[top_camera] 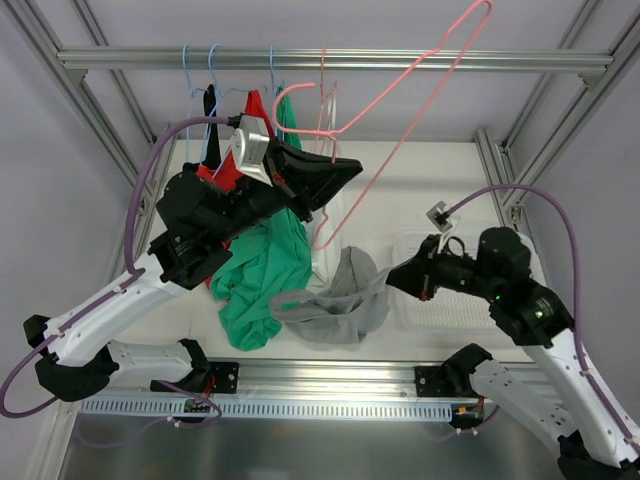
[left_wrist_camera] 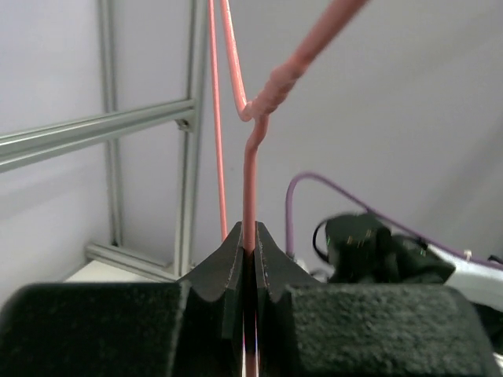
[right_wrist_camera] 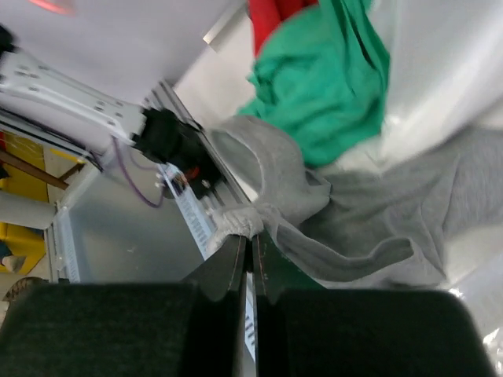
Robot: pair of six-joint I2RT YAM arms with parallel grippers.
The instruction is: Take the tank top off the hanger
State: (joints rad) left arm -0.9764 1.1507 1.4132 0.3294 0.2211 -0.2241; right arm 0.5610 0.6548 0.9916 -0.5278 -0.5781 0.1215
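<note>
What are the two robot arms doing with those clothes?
The left gripper is pinching the pink hanger and holding it up in the air. The right gripper is pinching the edge of the gray tank top, which is slumped on the table. The top looks to be off the hanger already.

on the worktop [top_camera: 420, 190] the tank top [top_camera: 340, 300] lies between some hanging clothes [top_camera: 262, 275], left, and the tray [top_camera: 450, 320], right; hanger [top_camera: 400, 135] above.
</note>
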